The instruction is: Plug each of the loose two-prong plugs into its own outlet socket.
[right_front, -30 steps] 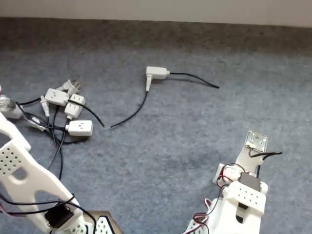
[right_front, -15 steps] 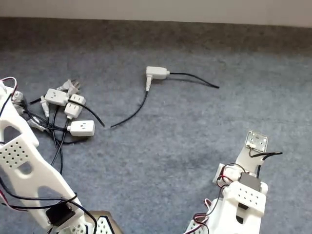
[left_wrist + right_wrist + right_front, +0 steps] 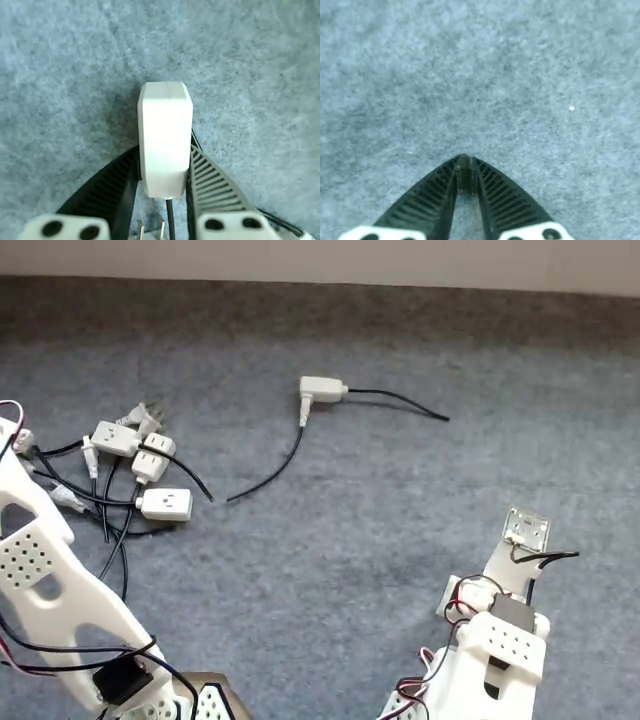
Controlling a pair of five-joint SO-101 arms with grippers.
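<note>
At far left of the grey carpet-covered counter point(image 3: 420, 500), the white left arm point(image 3: 45, 580) leans over a tangle of white plug & socket pieces w/ thin black cords point(image 3: 110, 515). Its left gripper point(image 3: 164, 155) is clamped on a white rectangular plastic block point(image 3: 165, 125), w/ the black ribbed fingers point(image 3: 207, 175) pressing on both long sides. The block's far end sticks out past the fingertips, over the carpet. A black cord leaves the block's near end. Two metal prongs point(image 3: 151, 231) show just beside that cord; can't tell which piece they belong to.

In the tangle, high view, a white socket w/ slots facing up point(image 3: 165, 503) lies nearest the counter's front. Two more white blocks point(image 3: 113, 438) sit close together behind it, and a plug w/ bare prongs point(image 3: 148, 418) lies beyond those.

Well apart, toward the middle-back, a white plug-and-socket pair point(image 3: 322, 390) appears joined at a right angle. One cord runs right, the other curves back toward the tangle.

At near right stands the right arm point(image 3: 500, 645), well away from all pieces. The right gripper point(image 3: 465, 167) has its fingers together, nothing between them, over bare carpet.
</note>
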